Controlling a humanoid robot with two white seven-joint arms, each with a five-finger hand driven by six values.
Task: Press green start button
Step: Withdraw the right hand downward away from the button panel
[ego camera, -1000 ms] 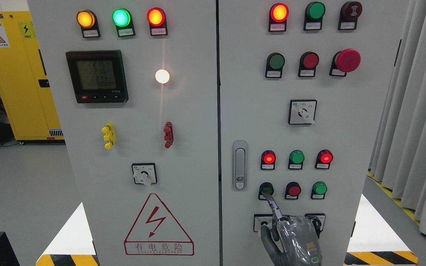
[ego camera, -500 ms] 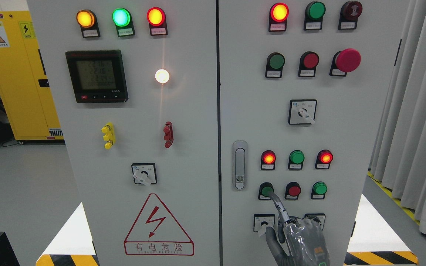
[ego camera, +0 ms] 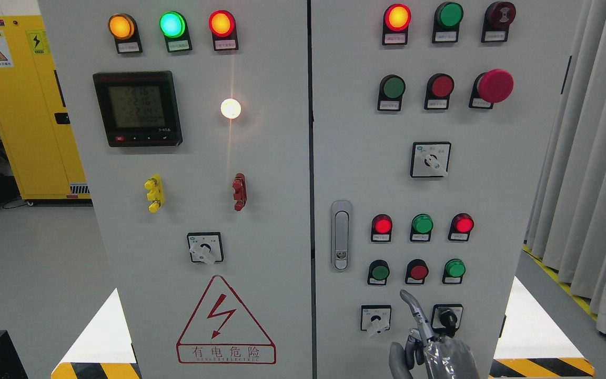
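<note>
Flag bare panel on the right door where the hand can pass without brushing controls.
Free: the blank strip between the rotary switch and the indicator row, and the band right of the door handle. Crowded: the robot hand sits between two lower selector switches, just under the red button.

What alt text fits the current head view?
The right hand points one extended finger up at a grey control cabinet, its tip below and right of the green start button, clear of it.
</note>
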